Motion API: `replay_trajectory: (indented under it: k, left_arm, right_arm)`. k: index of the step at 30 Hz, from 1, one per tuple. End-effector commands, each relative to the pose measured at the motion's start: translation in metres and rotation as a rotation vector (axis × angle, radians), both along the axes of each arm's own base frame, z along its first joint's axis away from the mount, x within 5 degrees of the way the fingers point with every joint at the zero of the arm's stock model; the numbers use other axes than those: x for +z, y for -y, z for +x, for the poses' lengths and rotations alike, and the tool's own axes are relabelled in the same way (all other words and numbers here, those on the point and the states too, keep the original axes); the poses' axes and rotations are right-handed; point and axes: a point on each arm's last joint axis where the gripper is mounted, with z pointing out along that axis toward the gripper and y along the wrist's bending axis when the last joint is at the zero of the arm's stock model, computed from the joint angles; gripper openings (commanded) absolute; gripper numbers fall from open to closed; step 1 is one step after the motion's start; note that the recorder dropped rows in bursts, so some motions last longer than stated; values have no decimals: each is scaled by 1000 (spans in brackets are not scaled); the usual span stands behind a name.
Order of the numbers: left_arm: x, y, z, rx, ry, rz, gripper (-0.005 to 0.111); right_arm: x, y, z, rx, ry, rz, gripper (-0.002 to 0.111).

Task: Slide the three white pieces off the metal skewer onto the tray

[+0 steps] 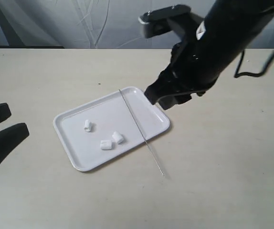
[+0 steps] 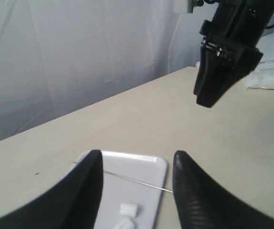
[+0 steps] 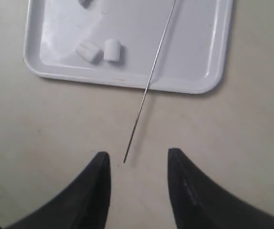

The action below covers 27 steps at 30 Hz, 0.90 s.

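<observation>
Three white pieces (image 1: pixel 87 125) (image 1: pixel 106 145) (image 1: pixel 118 138) are lying loose on the floor of the tray (image 1: pixel 103 112), all off the skewer (image 1: pixel 141 132). Taking the far edge of the table (image 1: pixel 223 167) in the exterior view as 12 o'clock, two of them are sitting just beside one another toward the tray's 6 o'clock rim. The third is lying apart, at about 10 o'clock from that pair.

Skewer position: it is resting flat across the tray's 3 o'clock side. It is running from the 12 o'clock rim down toward 5 o'clock, crossing the near rim and overhanging onto the bare table. The pieces are lying on its 9 o'clock side, clear of it.

Right claw (image 1: pixel 158 101): it is hanging at the tray's 2 o'clock corner, overlapping the rim in the exterior view. In the right wrist view its fingers (image 3: pixel 101 191) are standing parted with nothing between them. The skewer's free tip (image 3: pixel 124 162) is lying on the table just short of the gap. The same view is showing the tray's rim (image 3: pixel 127 85) and the paired pieces (image 3: pixel 89 51).

Left claw (image 1: pixel 18 119): it is sitting at 9 o'clock, well apart from the tray. Its fingers (image 2: pixel 91 191) are partly open and gripping nothing. The left wrist view is showing the tray's corner (image 2: pixel 158 164) and the skewer (image 2: pixel 137 180) beyond them.
</observation>
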Motion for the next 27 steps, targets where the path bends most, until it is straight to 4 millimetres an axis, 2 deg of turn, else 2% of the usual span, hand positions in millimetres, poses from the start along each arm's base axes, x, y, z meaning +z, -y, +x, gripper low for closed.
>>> replay_trajectory:
  k: [1, 3, 5, 10, 14, 16, 20, 27]
  left_arm:
    - [3, 6, -8, -66, 17, -34, 45]
    - [4, 7, -10, -65, 17, -41, 45]
    - [3, 7, -12, -67, 18, -22, 45]
    - [-1, 8, -14, -72, -1, 15, 45]
    - [-4, 8, -15, -75, -17, 42, 45]
    - [-5, 8, -15, -77, -22, 57, 45]
    - [-5, 8, -15, -78, -23, 61, 45]
    - [-4, 8, -15, -76, -19, 50, 45]
  right_arm:
    - [30, 33, -40, -62, 196, 162, 38]
    - [37, 49, -61, -96, 304, 272, 38]
    - [36, 67, -87, -130, 391, 398, 38]
    - [9, 106, -138, -173, 518, 553, 38]
    - [-10, 128, -170, -191, 549, 652, 38]
    - [-10, 136, -184, -176, 552, 686, 38]
    - [-5, 144, -196, -165, 607, 738, 38]
    - [-3, 149, -198, -173, 652, 730, 38]
